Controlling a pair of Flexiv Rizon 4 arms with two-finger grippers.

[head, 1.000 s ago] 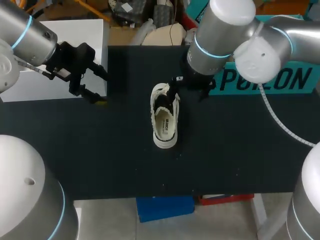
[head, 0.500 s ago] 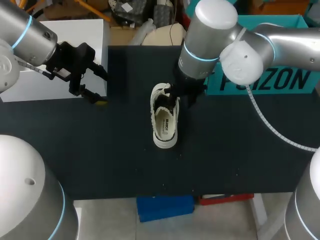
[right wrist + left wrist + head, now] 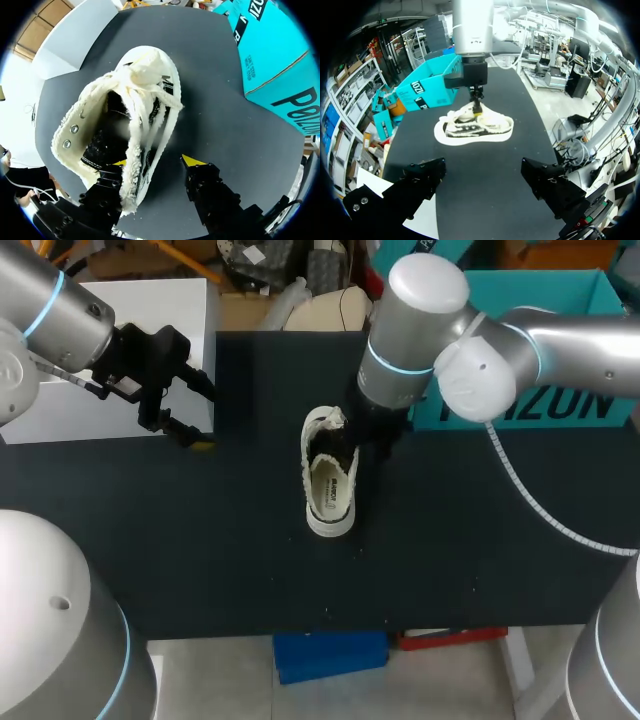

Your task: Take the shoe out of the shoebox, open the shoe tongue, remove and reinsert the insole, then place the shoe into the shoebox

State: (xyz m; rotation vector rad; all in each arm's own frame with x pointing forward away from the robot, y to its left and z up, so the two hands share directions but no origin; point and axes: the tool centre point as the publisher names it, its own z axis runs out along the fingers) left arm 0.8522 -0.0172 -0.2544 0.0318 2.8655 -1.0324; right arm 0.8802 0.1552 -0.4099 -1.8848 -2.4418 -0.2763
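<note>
Shoe [image 3: 330, 475] out of the shoebox [image 3: 560, 285], sitting sole-down mid-desk [image 3: 200, 540]. The box stands at the far right, well apart from it. The long axis runs near-to-far from the robot with only a slight skew: laces [image 3: 145, 95] bunched at the far end, open mouth with the insole [image 3: 327, 500] showing at the near end. The right arm comes in from the right and drops onto the shoe's far half. Right end effector [image 3: 156, 161] straddles the shoe's right side wall [image 3: 132, 185], one yellow tip inside the mouth and the other outside it over bare desk. The outer finger shows a gap to the wall, so it reads as closing, not yet gripping. From this end effector the laced part lies straight ahead, along the shoe's length. Tongue can't be separated from the fuzzy lace bundle in these views. Left end effector [image 3: 205, 420] hangs at the desk's left edge beside a white panel [image 3: 150, 310], fingers spread, holding nothing, well apart from the shoe. Judgement: right arm is the nearer by far and already at the mouth. The tongue step turns on working forward along the axis toward the laces, inner finger under the bundle. The shoe is unpinned and may slide.
</note>
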